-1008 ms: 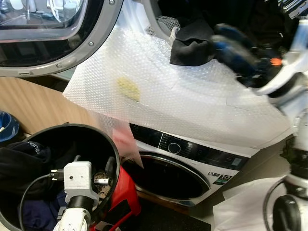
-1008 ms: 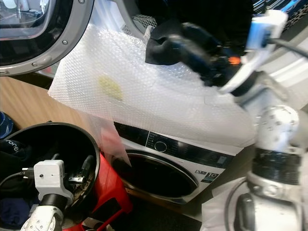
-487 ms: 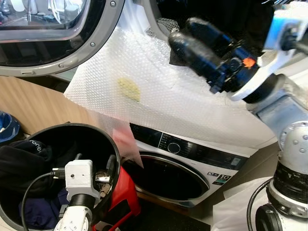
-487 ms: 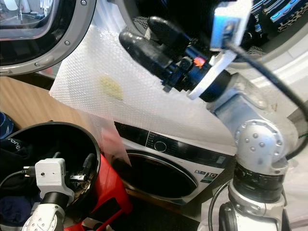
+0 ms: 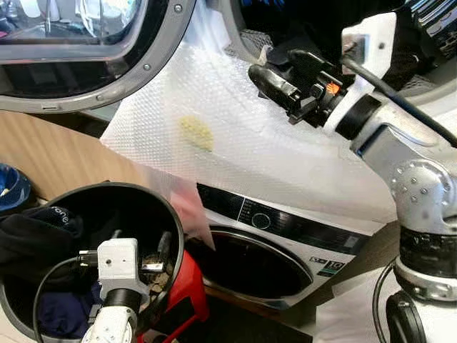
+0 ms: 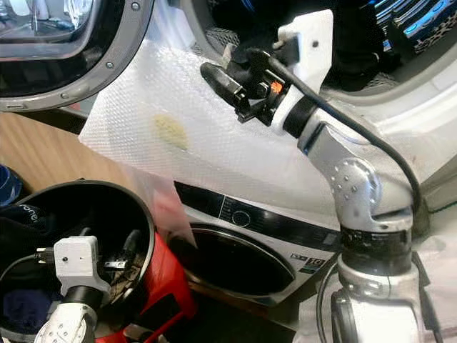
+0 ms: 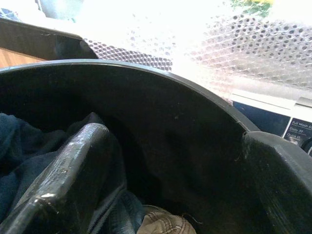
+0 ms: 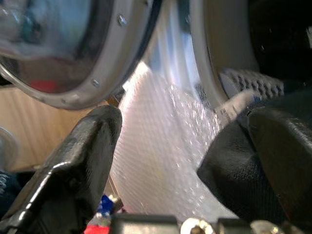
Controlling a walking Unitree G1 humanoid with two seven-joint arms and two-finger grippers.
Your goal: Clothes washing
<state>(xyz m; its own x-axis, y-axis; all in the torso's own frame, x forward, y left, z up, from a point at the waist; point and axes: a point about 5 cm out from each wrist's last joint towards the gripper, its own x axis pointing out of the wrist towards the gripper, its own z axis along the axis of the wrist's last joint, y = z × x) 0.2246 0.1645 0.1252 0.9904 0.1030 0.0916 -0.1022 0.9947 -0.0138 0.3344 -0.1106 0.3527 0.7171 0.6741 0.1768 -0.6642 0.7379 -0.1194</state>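
While the right gripper is raised to the upper middle of the head views, its black fingers stand apart just in front of the open drum mouth of the upper washing machine, with nothing between them. A dark garment lies at the lip of that drum; the right wrist view shows it beside one finger, bunched against the grey door seal, while in the head views the gripper largely covers it. I judge the garment has been put at the opening and needs pushing further in, which would explain why the gripper hangs so close. Bubble wrap drapes down the front of the machine from the drum's lip to the control panel of the lower washer, probably to guard the finish. The round glass door is swung open in the upper left. At lower left the left gripper sits inside the black laundry bin, fingers apart and empty; its wrist view shows what the head views barely do: dark blue clothes and a tan item at the bottom, waiting to be loaded.
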